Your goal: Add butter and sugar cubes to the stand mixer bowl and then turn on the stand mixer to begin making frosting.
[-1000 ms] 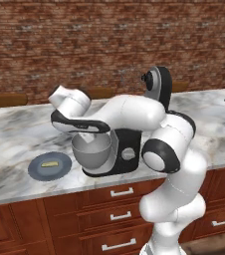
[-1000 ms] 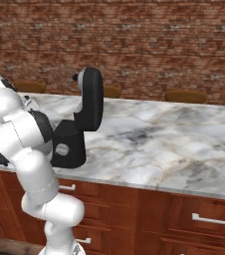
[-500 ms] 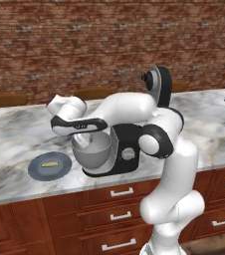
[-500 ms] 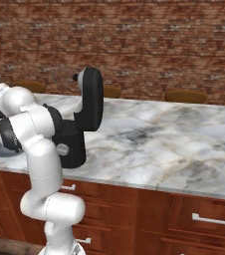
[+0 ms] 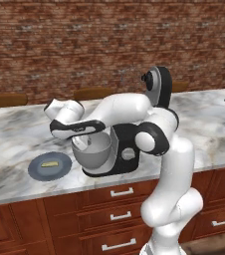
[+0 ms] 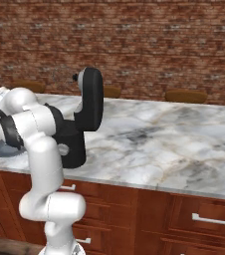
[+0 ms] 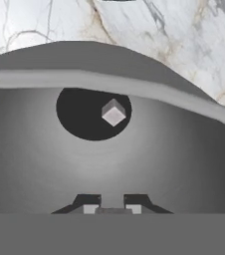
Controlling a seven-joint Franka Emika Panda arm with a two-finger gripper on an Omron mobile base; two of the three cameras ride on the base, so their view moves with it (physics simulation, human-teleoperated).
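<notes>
Marble table: I hold my clenched, empty gripper over the stand mixer bowl, 1 sugar cube inside; butter lies on the plate beside the stand mixer.

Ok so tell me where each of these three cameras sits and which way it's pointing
Left base view: behind the arm on its left, facing the counter; arm reaches over the stand mixer bowl, butter on the plate.
Right base view: behind on its right, facing the stand mixer; arm at left.
Hand view: on the hand, looking down into the bowl at a sugar cube; gripper nearly shut.
Shared: both base views show mixer and marble counter.
</notes>
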